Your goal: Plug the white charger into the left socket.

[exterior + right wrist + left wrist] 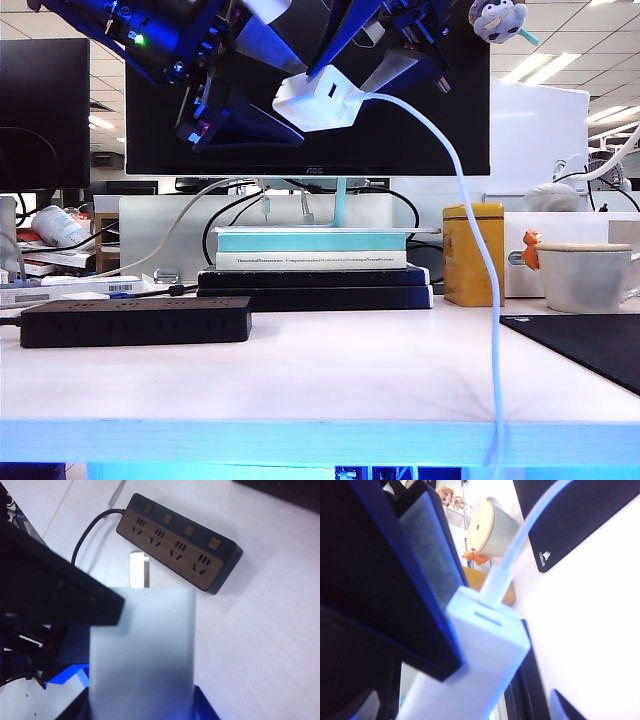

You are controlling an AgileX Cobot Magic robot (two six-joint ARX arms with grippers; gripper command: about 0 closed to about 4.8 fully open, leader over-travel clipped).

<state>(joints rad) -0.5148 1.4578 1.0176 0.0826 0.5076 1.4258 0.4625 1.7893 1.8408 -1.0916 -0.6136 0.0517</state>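
Exterior view: we see the white charger [318, 97] high above the table, between both grippers. Right gripper [142, 650] clamps the charger body, prong [139, 570] pointing ahead of it toward the power strip [176, 542] well below. Left gripper [445, 630] stands wide, one finger pad [427, 545] beside the charger. Plugging not started; lowering, aligning with the left socket remain.

The power strip [136, 321] lies on the table [330, 375], left of the books [312, 260]. The white charger [318, 98] hangs high above the books, between the left gripper [235, 75] and right gripper [375, 45]. The cup [585, 275] stands right of the books.
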